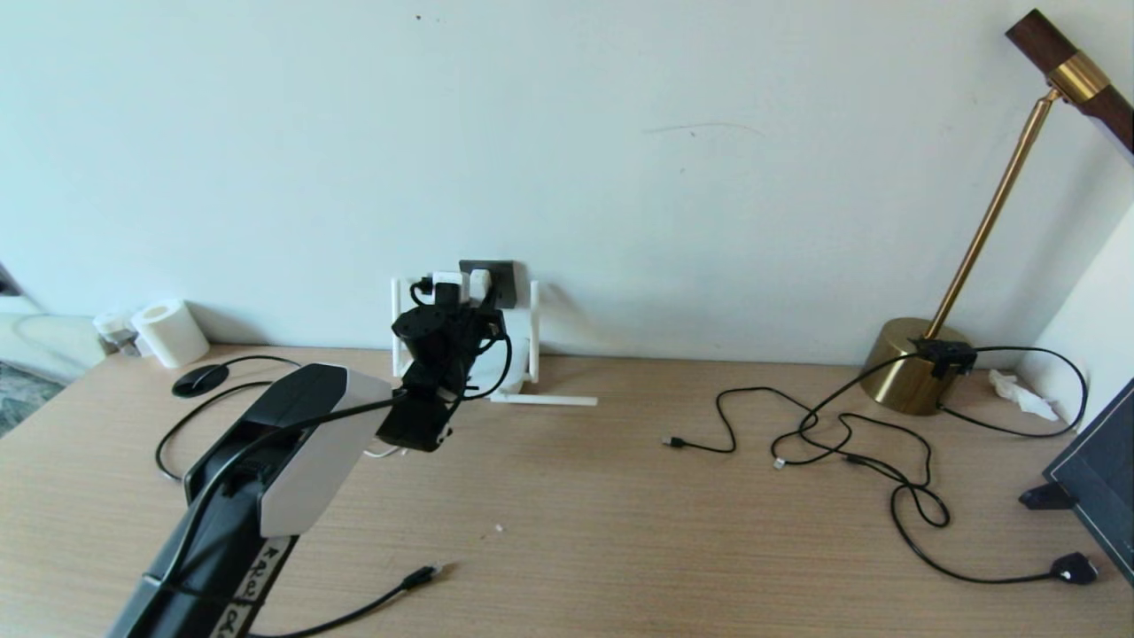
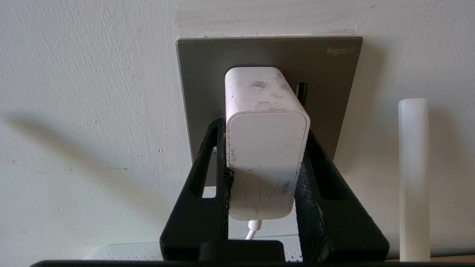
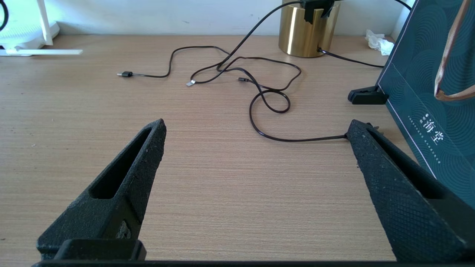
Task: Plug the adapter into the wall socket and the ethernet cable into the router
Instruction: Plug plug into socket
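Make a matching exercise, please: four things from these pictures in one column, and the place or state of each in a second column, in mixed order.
Things:
1. adapter
2. ethernet cable
3. right hand
4. brass lamp base

Places or states:
A. open, above bare desk
B. held by the left hand against the wall socket
C. standing on the desk at the wall, far right
D. lying loose on the near part of the desk

Pairs: 1-B, 2-D, 3-A, 4-C
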Motion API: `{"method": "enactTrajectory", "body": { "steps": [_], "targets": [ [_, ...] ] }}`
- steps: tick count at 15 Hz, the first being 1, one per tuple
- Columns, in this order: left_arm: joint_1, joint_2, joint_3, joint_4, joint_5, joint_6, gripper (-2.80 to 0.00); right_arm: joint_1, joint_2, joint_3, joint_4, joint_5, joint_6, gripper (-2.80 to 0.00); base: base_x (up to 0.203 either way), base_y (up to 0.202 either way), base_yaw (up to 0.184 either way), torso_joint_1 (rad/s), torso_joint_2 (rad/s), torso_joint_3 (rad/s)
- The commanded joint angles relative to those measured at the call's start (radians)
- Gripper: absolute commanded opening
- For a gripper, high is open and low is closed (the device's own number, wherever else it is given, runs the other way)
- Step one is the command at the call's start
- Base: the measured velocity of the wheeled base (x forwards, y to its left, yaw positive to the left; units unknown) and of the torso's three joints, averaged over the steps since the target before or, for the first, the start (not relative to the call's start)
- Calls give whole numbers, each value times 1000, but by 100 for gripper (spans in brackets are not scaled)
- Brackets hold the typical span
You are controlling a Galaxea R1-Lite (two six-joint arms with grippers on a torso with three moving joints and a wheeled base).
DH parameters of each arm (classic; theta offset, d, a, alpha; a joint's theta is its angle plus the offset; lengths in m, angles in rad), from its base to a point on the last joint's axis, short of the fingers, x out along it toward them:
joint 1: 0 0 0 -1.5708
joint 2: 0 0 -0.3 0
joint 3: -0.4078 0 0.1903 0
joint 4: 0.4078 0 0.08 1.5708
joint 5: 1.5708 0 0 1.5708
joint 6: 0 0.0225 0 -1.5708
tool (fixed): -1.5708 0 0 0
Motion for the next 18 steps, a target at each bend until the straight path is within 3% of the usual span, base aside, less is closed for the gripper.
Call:
{"method": "enactTrajectory", "body": {
  "steps": [1, 18],
  "targets": [
    [0, 5, 0, -10, 1, 0, -280, 0, 0, 0, -1, 0, 1, 0, 0, 0, 0, 0, 0, 0],
    [-3, 2, 7, -20, 3, 2, -280, 0, 0, 0, -1, 0, 0, 0, 0, 0, 0, 0, 0, 0]
  ]
}}
